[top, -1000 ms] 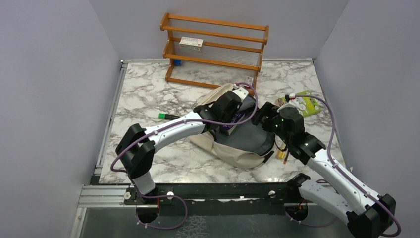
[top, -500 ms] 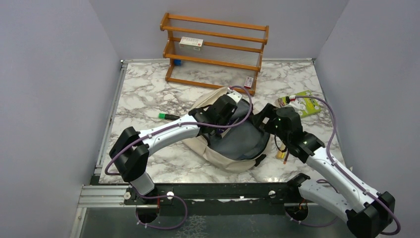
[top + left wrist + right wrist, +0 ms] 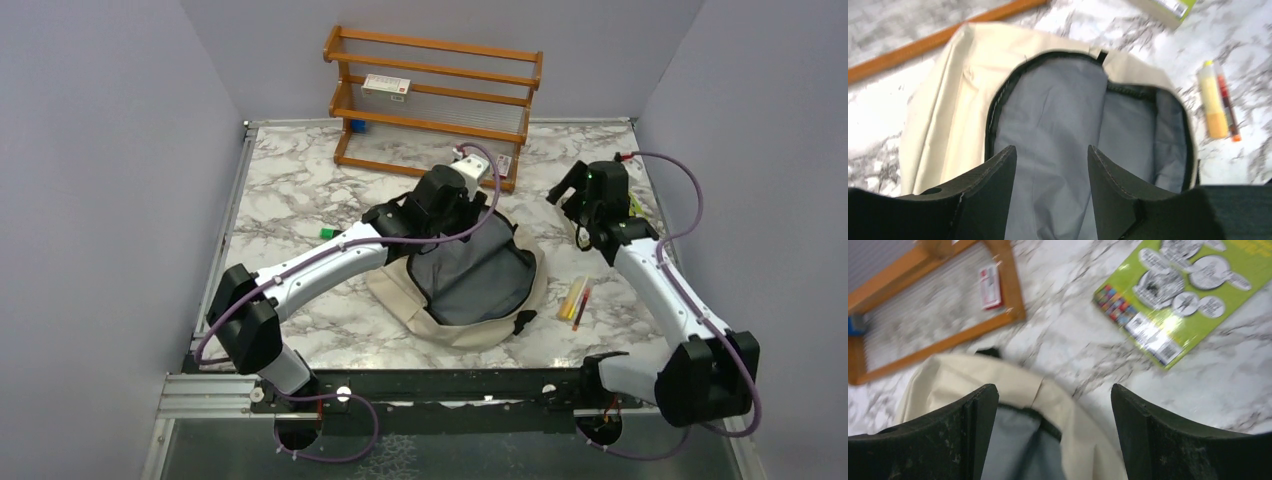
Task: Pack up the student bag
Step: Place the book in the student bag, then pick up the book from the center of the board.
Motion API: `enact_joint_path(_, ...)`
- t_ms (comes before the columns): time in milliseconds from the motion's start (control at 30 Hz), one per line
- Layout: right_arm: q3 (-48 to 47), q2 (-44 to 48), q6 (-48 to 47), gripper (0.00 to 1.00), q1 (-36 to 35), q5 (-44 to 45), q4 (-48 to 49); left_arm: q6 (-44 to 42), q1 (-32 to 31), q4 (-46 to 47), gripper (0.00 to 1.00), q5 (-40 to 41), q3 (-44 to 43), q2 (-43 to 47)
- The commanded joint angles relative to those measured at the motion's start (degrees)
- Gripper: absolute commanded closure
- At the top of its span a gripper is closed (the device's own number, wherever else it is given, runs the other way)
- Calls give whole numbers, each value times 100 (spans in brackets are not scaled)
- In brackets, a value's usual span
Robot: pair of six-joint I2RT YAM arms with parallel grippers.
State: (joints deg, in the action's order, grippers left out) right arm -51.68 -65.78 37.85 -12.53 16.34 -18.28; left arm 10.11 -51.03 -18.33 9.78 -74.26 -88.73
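Observation:
The student bag (image 3: 470,285) lies flat mid-table, beige with its mouth gaping onto grey lining (image 3: 1058,125). My left gripper (image 3: 447,212) hovers over the bag's far rim. In the left wrist view the left gripper (image 3: 1051,150) is open, with only lining showing between its fingers. My right gripper (image 3: 580,205) is raised beyond the bag's right rear corner. In the right wrist view the right gripper (image 3: 1053,390) is wide open and empty above the bag's edge (image 3: 973,377).
A green book (image 3: 1188,295) lies at the right rear. A yellow marker and red pen (image 3: 575,300) lie right of the bag. A green marker (image 3: 326,232) lies left. A wooden rack (image 3: 430,100) holding a white box (image 3: 385,87) stands at the back.
My left gripper went from shut to open and drew back toward the rack; the bag settled flatter with its mouth open. My right arm swung away to the right rear.

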Motion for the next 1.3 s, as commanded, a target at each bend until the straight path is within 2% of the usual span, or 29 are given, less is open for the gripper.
enact_joint_path(0, -456, -859, -327, 12, 748, -460, 410, -7, 166, 362, 44, -682, -640, -298)
enact_joint_path(167, -1206, -2055, -444, 12, 1225, -84, 500, 128, 181, 322, 45, -1240, -750, -527)
enact_joint_path(367, -2167, -3268, -676, 10, 1652, 963, 493, 211, 181, 277, 45, -1425, -340, -295)
enact_joint_path(533, -2786, -4023, -1095, 10, 1974, 1460, 657, 204, 181, 111, 45, -1466, -252, -198)
enact_joint_path(833, -3868, -5172, -1304, 9, 2293, 1438, 466, 281, 181, -73, 45, -1507, -403, -148)
enact_joint_path(1267, -4643, -6185, -1686, 9, 2429, 1101, 375, 351, 181, -188, 45, -1528, -510, -259)
